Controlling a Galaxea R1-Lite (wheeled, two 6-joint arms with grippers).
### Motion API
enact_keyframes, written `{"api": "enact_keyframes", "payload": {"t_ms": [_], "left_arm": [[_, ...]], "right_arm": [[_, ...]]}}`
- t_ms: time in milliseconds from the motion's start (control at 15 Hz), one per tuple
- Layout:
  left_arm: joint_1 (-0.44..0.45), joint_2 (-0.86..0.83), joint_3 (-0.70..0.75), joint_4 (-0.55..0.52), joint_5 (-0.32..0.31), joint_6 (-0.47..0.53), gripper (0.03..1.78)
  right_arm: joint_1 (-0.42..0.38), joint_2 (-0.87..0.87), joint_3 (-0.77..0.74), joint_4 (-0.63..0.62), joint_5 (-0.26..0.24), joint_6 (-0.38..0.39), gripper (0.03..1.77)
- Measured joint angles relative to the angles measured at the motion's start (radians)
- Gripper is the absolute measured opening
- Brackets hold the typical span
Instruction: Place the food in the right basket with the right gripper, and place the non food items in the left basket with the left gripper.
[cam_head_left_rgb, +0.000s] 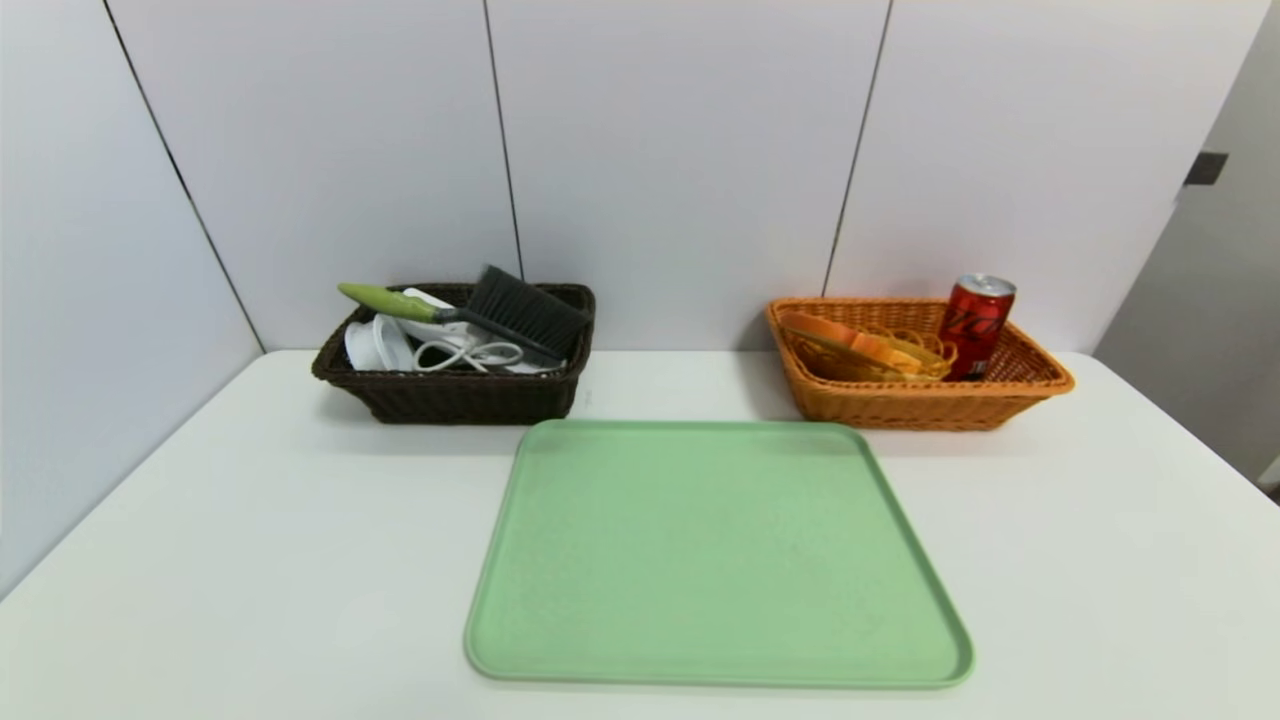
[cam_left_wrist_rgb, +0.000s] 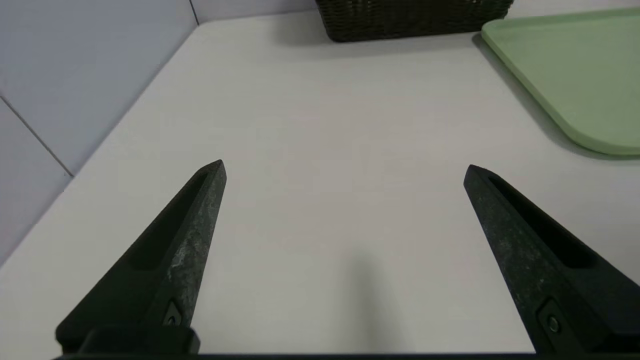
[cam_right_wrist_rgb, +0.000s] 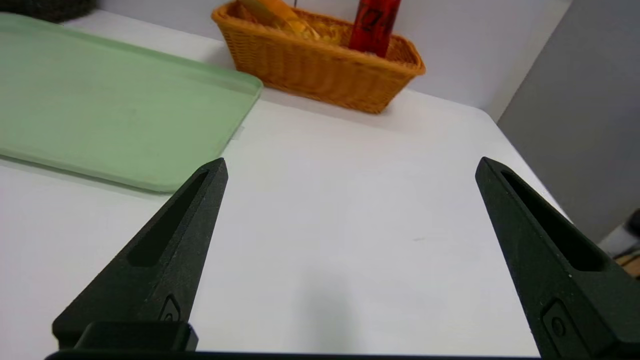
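Note:
The dark brown left basket stands at the back left and holds a black brush with a green handle and white items with a cable. At the back right, the orange right basket holds a red soda can upright and orange-yellow packaged food. Both grippers are outside the head view. My left gripper hangs open over bare table near the front left, empty. My right gripper hangs open over bare table near the front right, also empty.
A green tray lies in the middle of the white table, with nothing on it. Grey wall panels close off the back and left. The table's right edge runs close to my right gripper.

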Motion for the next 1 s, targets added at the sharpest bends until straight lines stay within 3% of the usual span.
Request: {"api": "enact_keyframes", "payload": {"t_ms": [133,267,400,1000], "left_arm": [[0.000,0.000,0.000,0.001,0.002,-0.066,1.69],[0.001,0.000,0.000,-0.006,0.032,-0.148,1.69],[0.001,0.000,0.000,-0.007,0.037,-0.165,1.69],[0.001,0.000,0.000,-0.008,0.037,-0.166,1.69]], "right_arm": [[0.000,0.000,0.000,0.050,-0.008,0.041,1.71],[0.000,0.000,0.000,0.057,-0.028,0.143,1.71],[0.001,0.001,-0.004,0.069,-0.062,0.222,1.71],[0.000,0.001,-0.001,0.050,-0.067,0.256,1.71]]}}
